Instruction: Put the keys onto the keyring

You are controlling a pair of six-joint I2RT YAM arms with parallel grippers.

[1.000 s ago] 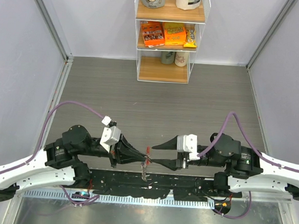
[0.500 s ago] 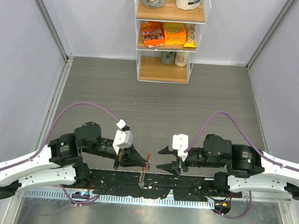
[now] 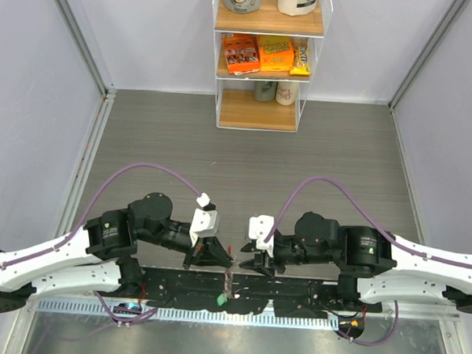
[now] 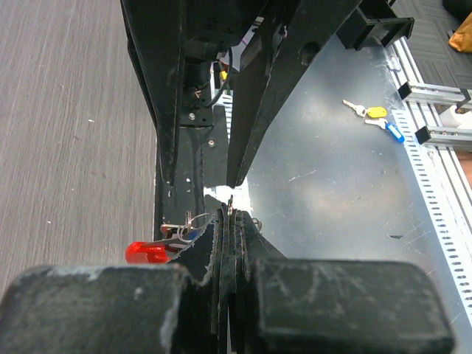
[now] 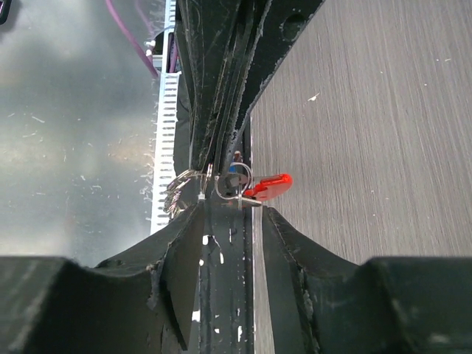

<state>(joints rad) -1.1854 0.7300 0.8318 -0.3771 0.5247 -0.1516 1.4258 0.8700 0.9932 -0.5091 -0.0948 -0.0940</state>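
Keyring: pinched in the left claw, red fob hanging just beside.
Left claw: fully closed on the ring.
Right claw: partly open, empty, facing the left claw.
Keys: on the worktop, well apart from the left claw.
Advice: steady the ring; take one key by its head.

- Keyring: silvery ring, glossy bright red fob.
- Key just beside the fob: blue head.
- Table near the fob: grey, wood-grain streaks.
- Loose key, well apart from the fob: yellow head.
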